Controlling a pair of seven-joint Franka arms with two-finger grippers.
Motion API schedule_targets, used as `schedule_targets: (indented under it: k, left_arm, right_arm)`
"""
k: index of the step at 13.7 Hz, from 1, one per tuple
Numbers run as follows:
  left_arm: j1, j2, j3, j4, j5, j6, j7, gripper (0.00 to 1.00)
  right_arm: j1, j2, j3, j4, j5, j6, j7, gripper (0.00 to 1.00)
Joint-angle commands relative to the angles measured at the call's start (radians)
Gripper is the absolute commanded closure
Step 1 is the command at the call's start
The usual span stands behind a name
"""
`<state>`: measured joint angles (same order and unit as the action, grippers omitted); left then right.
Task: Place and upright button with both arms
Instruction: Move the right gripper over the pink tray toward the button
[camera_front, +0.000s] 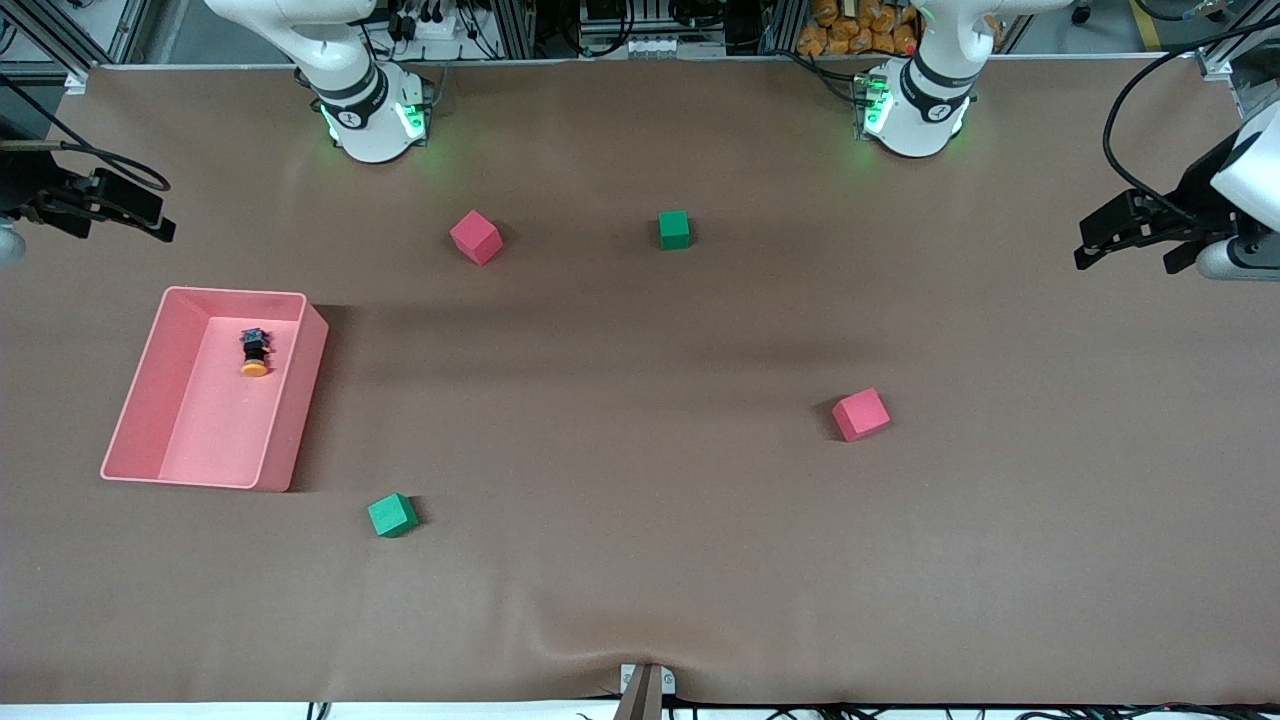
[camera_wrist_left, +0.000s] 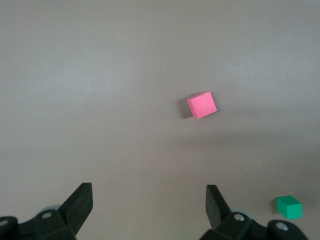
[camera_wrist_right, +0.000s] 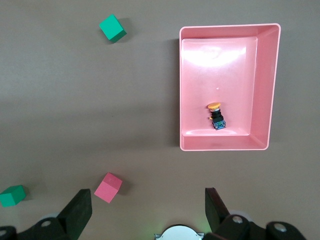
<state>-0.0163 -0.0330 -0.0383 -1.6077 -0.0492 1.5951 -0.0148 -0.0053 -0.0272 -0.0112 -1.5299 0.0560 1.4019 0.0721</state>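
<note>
Evidently the button (camera_wrist_right: 216, 116) lay sideways in the pink tray (camera_wrist_right: 227, 144), under the open right gripper (camera_wrist_right: 145, 207); the left gripper (camera_wrist_left: 148, 205) waited open.

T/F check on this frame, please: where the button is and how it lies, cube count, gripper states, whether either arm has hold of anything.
1. The button lies on its side inside the pink bin. True.
2. The table carries three foam cubes. False: four, two green and two pink-red.
3. The left gripper is open and empty. True.
4. The right gripper grips the button. False: it is open, up in the air, and the button sits untouched in the bin.
5. A green cube lies in the bin. False: only the button is in it.
</note>
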Motion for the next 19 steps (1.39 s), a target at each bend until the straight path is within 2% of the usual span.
schedule_targets:
  k: [1, 6, 8, 13, 16, 19]
  left_arm:
    - [-0.005, 0.004, 0.006, 0.014, 0.02, -0.015, 0.018, 0.0]
    - [0.001, 0.004, 0.009, 0.014, 0.022, -0.015, 0.021, 0.0]
    - [0.004, 0.007, 0.008, 0.014, 0.02, -0.015, 0.027, 0.0]
    - [0.004, 0.012, 0.008, 0.014, 0.022, -0.015, 0.024, 0.0]
    - [0.004, 0.024, 0.008, 0.011, 0.02, -0.015, 0.016, 0.0]
    - [0.004, 0.022, 0.008, 0.017, 0.022, -0.015, 0.027, 0.0]
  right_arm:
    - [0.001, 0.009, 0.0, 0.025, 0.005, -0.014, 0.02, 0.0]
    - [-0.002, 0.004, -0.001, 0.016, -0.004, -0.017, 0.017, 0.0]
    - [-0.004, 0.004, -0.001, -0.024, -0.024, -0.017, 0.028, 0.0]
    - [-0.048, 0.012, -0.003, -0.188, -0.034, 0.11, 0.012, 0.0]
    - [-0.11, 0.023, -0.003, -0.284, -0.045, 0.201, -0.001, 0.0]
    - [-0.197, 0.024, -0.001, -0.416, -0.047, 0.348, -0.107, 0.0]
